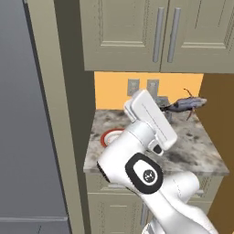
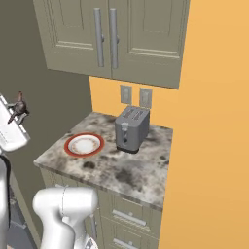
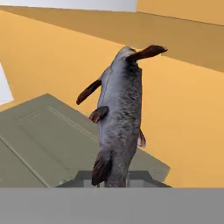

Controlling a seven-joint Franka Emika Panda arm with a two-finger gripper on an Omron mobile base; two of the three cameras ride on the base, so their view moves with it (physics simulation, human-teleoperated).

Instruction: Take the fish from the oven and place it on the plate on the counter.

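Holding entry: fish (image 1: 186, 104), small, dark grey, thin-finned, was out of the oven and carried in the air, so the first half of the task appeared done; setting it down remained. Hand (image 3: 114, 178): narrowed on the tail end of the fish (image 3: 119, 117), the body running straight out from the fingertips, head farthest away. In the left base view the fish hung above the back of the worktop (image 1: 201, 157), toward its right edge. Plate (image 2: 84, 144): white with red rim, bare, lying near the worktop's left edge, partly hidden behind the arm in the left base view (image 1: 109, 136). Fish and plate were well apart, fish high and to the right. Toaster (image 2: 131, 129): grey, standing at the back, just right of the plate. Outstanding, by judgement: carry leftward, lower, release.
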